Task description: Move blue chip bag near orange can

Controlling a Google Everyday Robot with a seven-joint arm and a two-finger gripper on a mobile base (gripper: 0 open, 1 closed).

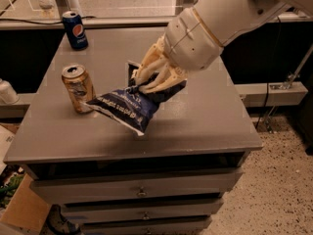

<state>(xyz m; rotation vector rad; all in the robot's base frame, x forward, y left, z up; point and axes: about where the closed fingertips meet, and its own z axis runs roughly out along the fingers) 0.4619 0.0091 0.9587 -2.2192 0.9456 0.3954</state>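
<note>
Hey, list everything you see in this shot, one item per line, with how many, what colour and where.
table: 1, grey, centre, drawers below
orange can: 1, orange-gold, upright on the table's left side
Pepsi can: 1, blue, upright at the table's back left corner
chip bag: 1, dark blue, held over the table's middle, left tip beside the orange can
cardboard box: 1, brown, floor at lower left
arm: 1, white, reaching in from upper right
gripper: 1, cream, over the table's centre, shut on the chip bag's upper end
</note>
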